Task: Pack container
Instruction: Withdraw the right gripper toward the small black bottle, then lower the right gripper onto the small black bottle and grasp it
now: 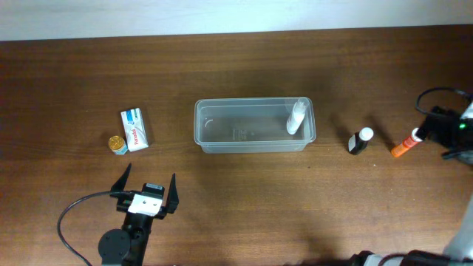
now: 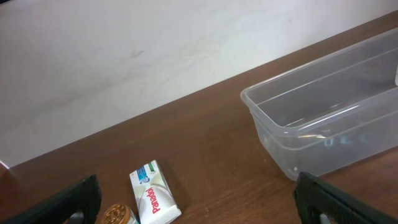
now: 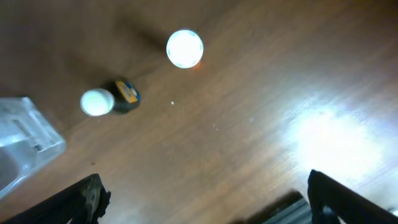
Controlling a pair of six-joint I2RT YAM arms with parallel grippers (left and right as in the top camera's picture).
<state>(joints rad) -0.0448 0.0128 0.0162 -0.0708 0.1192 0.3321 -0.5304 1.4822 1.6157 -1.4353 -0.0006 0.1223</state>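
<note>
Overhead: my left gripper (image 1: 148,189) is spread wide and holds nothing. The box (image 1: 134,128) and gold-capped jar (image 1: 117,144) lie ahead of it. The container (image 1: 251,102) sits ahead to its right, with a white bottle (image 1: 296,117) in its far end.

Left wrist: fingers parted, box just ahead, container wall ahead-right.

Right wrist: my right gripper (image 3: 208,208) is released and empty. A dark bottle (image 3: 109,99) and an orange bottle (image 3: 185,48) are ahead, well apart from it. The container corner is at far left.
</note>
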